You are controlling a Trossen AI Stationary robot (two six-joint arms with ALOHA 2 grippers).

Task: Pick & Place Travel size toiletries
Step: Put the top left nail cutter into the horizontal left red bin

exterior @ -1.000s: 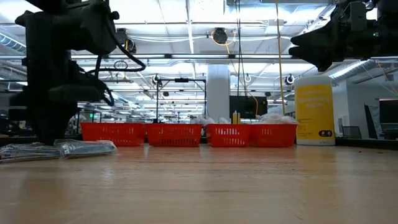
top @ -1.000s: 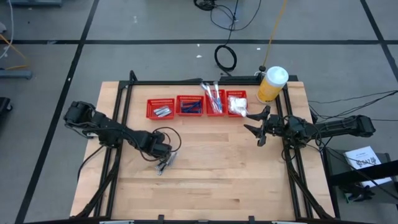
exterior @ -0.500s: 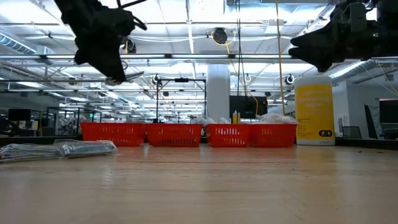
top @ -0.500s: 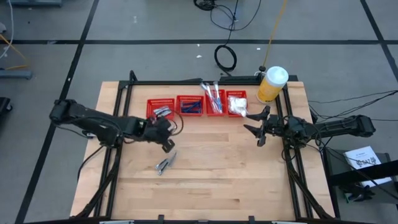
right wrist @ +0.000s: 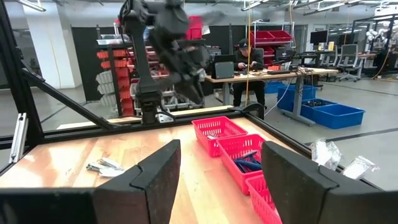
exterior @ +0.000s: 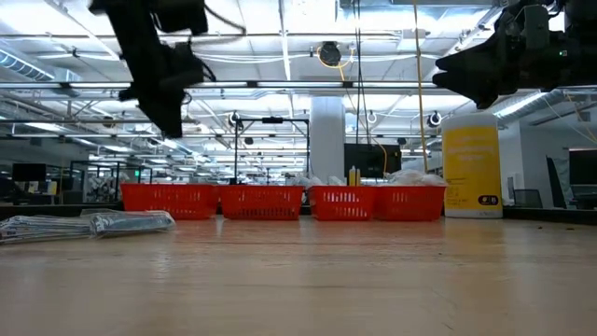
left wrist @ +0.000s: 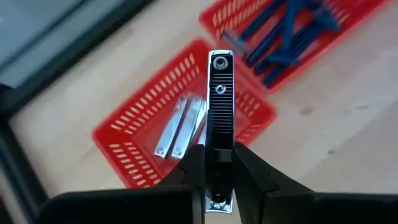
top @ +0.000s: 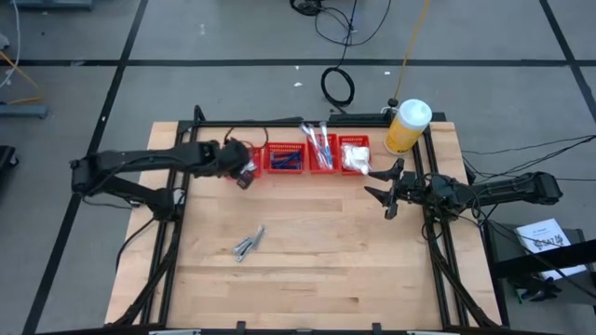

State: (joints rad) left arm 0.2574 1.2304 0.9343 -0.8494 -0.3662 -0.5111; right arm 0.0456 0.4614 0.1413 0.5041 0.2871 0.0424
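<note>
We are pinching a stiff, slick silvery clipper [left wrist: 219,106] endwise in the left gripper [left wrist: 219,177] above the leftmost basket [left wrist: 134,165]; the right gripper [top: 389,192] is waiting, spread wide.

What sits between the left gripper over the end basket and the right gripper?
In the high view, between the left gripper and the right gripper lie three red baskets: blue sticks, white-handled sticks, then packets.
</note>
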